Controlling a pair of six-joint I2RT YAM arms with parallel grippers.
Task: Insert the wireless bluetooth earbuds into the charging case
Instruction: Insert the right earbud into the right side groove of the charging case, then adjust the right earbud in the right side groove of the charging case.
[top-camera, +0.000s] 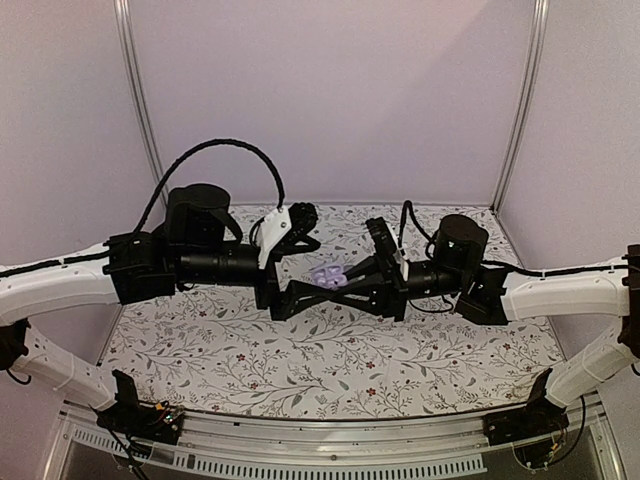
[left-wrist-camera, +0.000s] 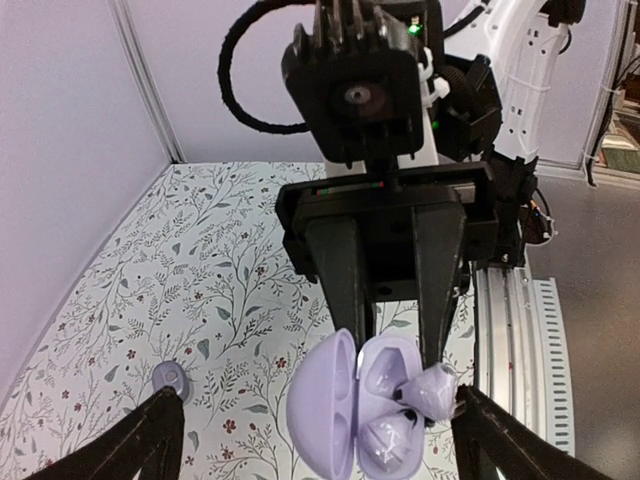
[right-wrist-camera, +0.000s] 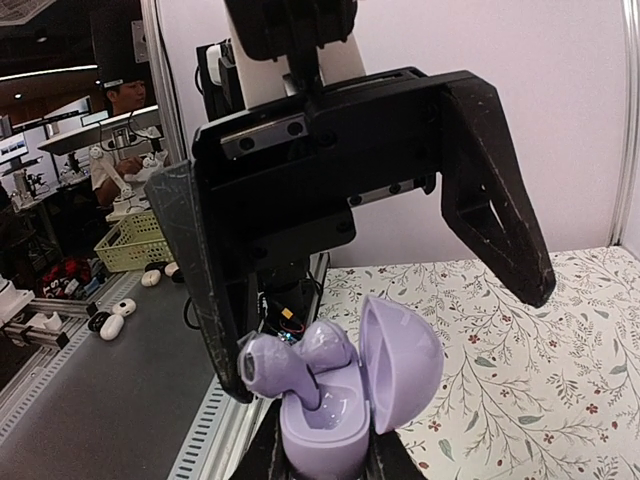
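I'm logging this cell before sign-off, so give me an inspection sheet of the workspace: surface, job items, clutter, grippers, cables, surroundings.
Surface: floral cloth, lying flat.
Job's things: charging case open, held above the cloth; one earbud partly in the case, sticking out; small lavender piece on the cloth.
Clutter: nothing seen.
Grippers: right gripper shut on the case's base; left gripper open wide, one finger against the protruding earbud.
Cables: black corrugated cable arcs high, off the cloth.
Surroundings: white panel walls; outside the cell, a person and a yellow basket.
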